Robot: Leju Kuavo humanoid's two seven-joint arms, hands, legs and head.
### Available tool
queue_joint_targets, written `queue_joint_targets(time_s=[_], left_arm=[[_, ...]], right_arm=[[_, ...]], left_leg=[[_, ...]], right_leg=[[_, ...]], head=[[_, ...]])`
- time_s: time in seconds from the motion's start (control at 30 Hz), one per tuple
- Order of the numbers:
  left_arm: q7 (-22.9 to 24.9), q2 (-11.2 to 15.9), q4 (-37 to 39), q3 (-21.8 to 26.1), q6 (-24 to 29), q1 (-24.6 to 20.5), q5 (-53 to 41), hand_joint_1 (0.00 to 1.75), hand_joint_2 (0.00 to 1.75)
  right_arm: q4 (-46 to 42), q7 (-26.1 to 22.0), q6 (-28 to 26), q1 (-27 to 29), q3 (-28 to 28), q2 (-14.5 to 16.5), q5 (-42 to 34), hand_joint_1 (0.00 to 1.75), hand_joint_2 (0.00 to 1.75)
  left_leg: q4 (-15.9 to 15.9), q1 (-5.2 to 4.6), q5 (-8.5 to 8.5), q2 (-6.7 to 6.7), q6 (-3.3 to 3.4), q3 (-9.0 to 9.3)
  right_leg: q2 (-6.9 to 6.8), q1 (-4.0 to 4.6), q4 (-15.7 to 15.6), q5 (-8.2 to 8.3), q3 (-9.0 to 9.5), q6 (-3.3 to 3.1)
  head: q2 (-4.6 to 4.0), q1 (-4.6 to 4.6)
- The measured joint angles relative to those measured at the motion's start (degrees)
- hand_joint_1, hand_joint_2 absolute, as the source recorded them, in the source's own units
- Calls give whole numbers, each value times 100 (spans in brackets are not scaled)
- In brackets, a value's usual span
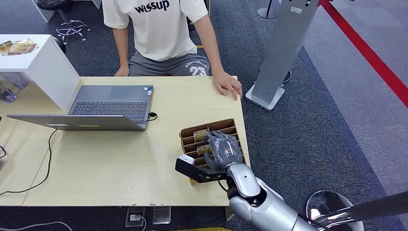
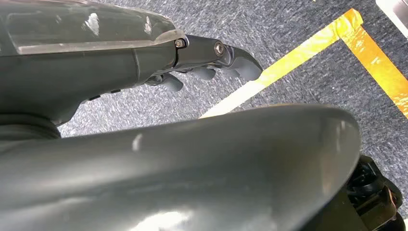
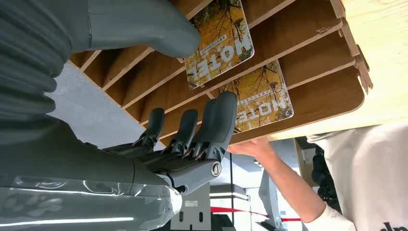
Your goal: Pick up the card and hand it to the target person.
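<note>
pale wood runs across most of the head view, the table (image 1: 96, 163) filling the left and centre. in the upper left of the frame a white box (image 1: 33, 67) sits on it, and just right of that an open laptop (image 1: 103, 108) with its cable trailing off to the left edge. centre right, near the table's right edge, stands the brown slotted card rack (image 1: 195, 132), and my right hand (image 1: 222, 150) hangs directly over it. in the right wrist view the fingers (image 3: 221, 120) are apart and extended, thumb up on one side, clamped on nothing, with two hotel cards in the slots: one card (image 3: 219, 41) near the thumb, the other card (image 3: 262, 98) just beyond the fingertips.

i judge this as the reach before the grasp. to do it well i'd pick one card, bring thumb and fingers down on opposite faces of its exposed edge, and avoid pushing on the rack's thin dividers, which could shove the whole rack.

upper centre, the person (image 1: 161, 29) sits with a hand (image 1: 227, 85) resting on the table's far right corner, well apart from the rack.

my left hand (image 2: 211, 62) hangs over grey carpet, fingers curled in loosely, holding nothing.
</note>
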Motion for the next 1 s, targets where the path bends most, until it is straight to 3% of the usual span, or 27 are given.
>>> queue_joint_targets(time_s=[1.0], left_arm=[[22,0,0,0,-9,-39,-35,0,0]], right_arm=[[207,-139,0,-3,-11,32,-280,89,175]], left_leg=[[0,0,0,0,0,0]], right_leg=[[0,0,0,0,0,0]], head=[[0,-1]])
